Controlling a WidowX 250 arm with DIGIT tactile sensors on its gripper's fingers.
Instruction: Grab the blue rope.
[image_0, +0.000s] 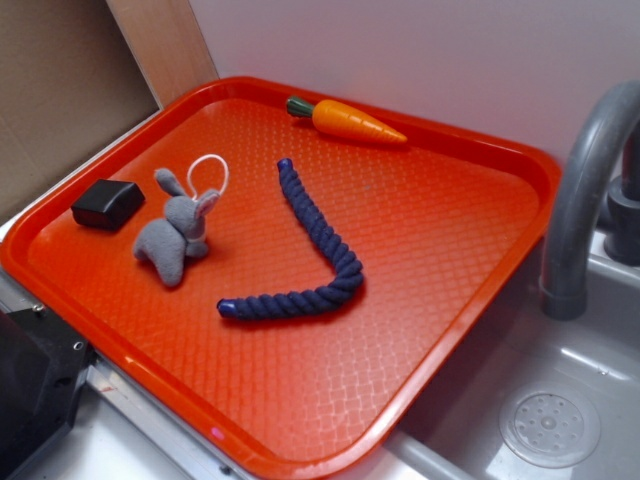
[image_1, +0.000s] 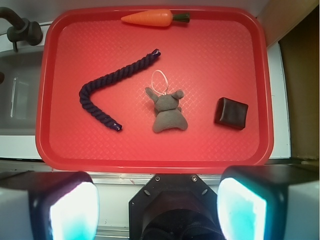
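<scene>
The blue rope (image_0: 318, 250) is a thick twisted navy cord bent in a V, lying in the middle of the red tray (image_0: 470, 150). In the wrist view the blue rope (image_1: 107, 87) lies left of centre on the tray (image_1: 150, 155). My gripper (image_1: 157, 207) is high above the tray's near edge, open and empty, with both pale fingers (image_1: 75, 210) wide apart at the bottom of the wrist view. The gripper does not show in the exterior view.
A grey plush bunny (image_0: 175, 235) with a white loop lies left of the rope. A black block (image_0: 107, 203) sits near the tray's left rim. A toy carrot (image_0: 350, 120) lies at the far rim. A grey faucet (image_0: 585, 180) and sink (image_0: 550, 425) are to the right.
</scene>
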